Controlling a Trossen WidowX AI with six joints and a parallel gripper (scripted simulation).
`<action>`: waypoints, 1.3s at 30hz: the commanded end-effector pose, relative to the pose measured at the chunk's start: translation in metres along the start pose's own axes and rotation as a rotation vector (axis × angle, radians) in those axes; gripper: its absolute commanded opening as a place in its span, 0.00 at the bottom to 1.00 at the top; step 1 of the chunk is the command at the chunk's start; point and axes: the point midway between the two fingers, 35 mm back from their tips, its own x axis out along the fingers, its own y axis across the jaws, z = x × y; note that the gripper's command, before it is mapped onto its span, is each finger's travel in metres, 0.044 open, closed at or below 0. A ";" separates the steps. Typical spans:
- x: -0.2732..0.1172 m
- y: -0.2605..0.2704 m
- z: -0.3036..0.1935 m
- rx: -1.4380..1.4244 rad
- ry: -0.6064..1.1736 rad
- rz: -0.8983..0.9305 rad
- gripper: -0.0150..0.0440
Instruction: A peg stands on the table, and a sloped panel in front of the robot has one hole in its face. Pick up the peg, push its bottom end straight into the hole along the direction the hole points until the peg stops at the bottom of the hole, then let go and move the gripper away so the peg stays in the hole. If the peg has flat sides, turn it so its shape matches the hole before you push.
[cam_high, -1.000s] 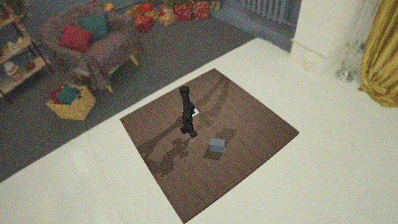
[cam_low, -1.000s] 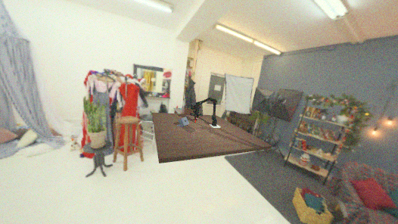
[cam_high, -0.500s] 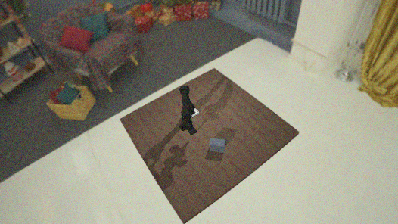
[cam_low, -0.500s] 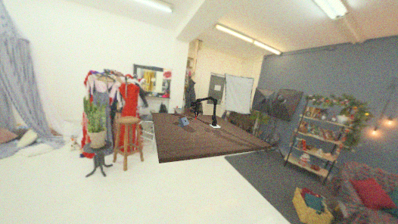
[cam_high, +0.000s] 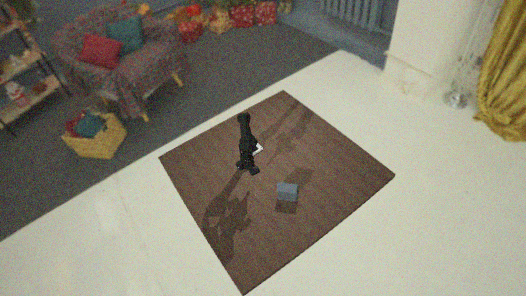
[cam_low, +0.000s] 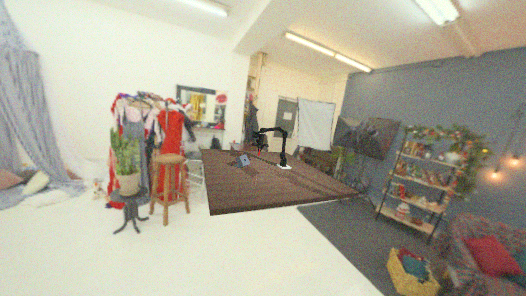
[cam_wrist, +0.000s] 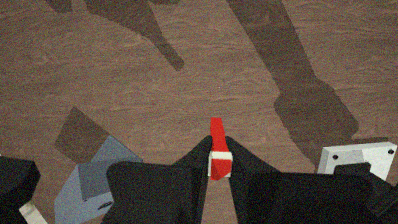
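Observation:
The red peg (cam_wrist: 217, 131) (cam_low: 259, 150), with a white band near its top, is held upright between the fingertips in the wrist view. Its lower end hangs above the table, and its shadow lies apart from it. My gripper (cam_wrist: 217, 140) (cam_low: 259, 146) is shut on the peg. The blue-grey sloped panel (cam_high: 287, 192) (cam_low: 240, 162) (cam_wrist: 69, 198) stands to one side of the gripper, at the lower left in the wrist view and partly hidden there by a finger. A dark hole shows in its face. The peg cannot be made out in the top view.
The brown wooden table (cam_high: 320, 150) (cam_low: 235, 195) carries the arm and the panel. The arm's white base plate (cam_low: 284, 167) (cam_wrist: 382, 156) is at the lower right in the wrist view. Shadows of the arm fall across the table top.

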 end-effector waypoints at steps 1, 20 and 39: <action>-0.001 0.003 -0.002 -0.015 -0.017 -0.002 0.25; 0.002 0.017 -0.015 -0.094 -0.093 -0.009 0.25; 0.004 0.031 -0.030 -0.172 -0.170 -0.007 0.25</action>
